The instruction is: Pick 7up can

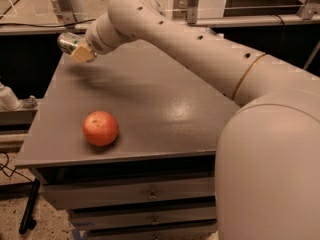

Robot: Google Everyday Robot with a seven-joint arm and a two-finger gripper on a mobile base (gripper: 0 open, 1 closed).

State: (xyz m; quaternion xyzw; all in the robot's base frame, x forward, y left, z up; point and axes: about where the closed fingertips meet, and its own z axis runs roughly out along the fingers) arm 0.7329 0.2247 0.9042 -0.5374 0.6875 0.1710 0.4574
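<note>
The 7up can (66, 41), silvery with green markings, lies sideways in my gripper (77, 49), above the far left corner of the grey table (165, 109). The gripper is shut on the can, and a yellowish finger pad (82, 54) shows beneath it. The can hangs clear of the table top, with its shadow below it. My white arm (200, 49) reaches across from the right.
An orange fruit (100, 128) sits on the near left part of the table. Drawers (150, 196) are under the table front. A white object (7, 96) stands on a lower ledge at the far left. Metal frames run behind the table.
</note>
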